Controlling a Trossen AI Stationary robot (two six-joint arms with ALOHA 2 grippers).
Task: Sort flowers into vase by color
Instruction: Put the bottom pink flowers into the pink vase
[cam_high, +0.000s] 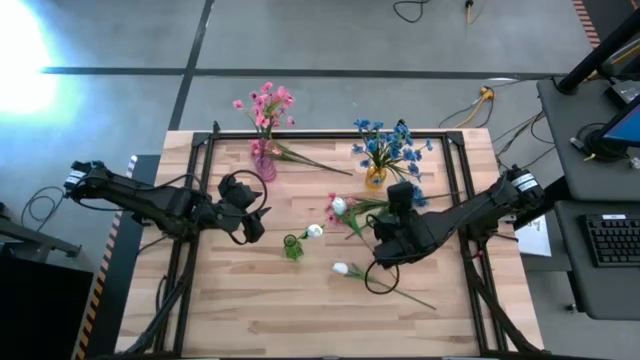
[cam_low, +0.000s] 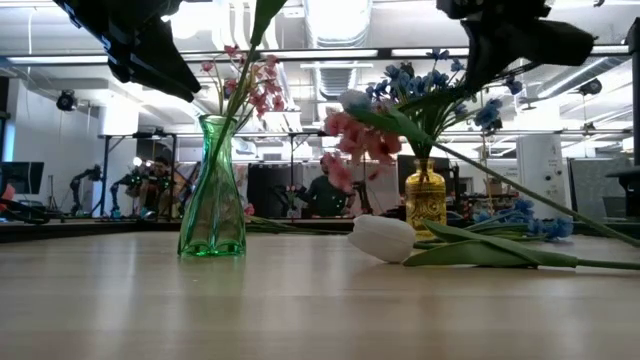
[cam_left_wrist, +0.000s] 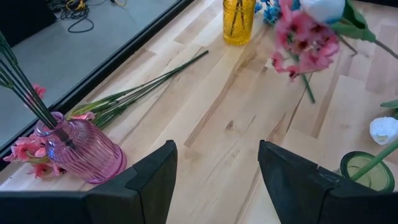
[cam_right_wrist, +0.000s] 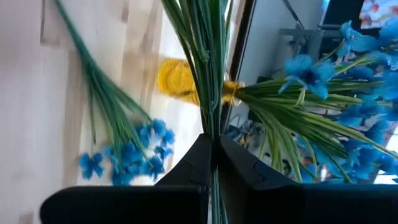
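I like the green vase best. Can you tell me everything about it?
The green vase is see-through glass with ribbed sides, a narrow waist and a flared mouth. It stands upright near the middle of the wooden table, touched by neither gripper. A green stem leans out of its mouth, and from above a white flower shows at the end of it. Another white flower lies on the table nearby, apart from it.

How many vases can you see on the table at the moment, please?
3: a pink vase at the far left, a yellow vase at the far right, and a green vase near the middle. None seems hidden.
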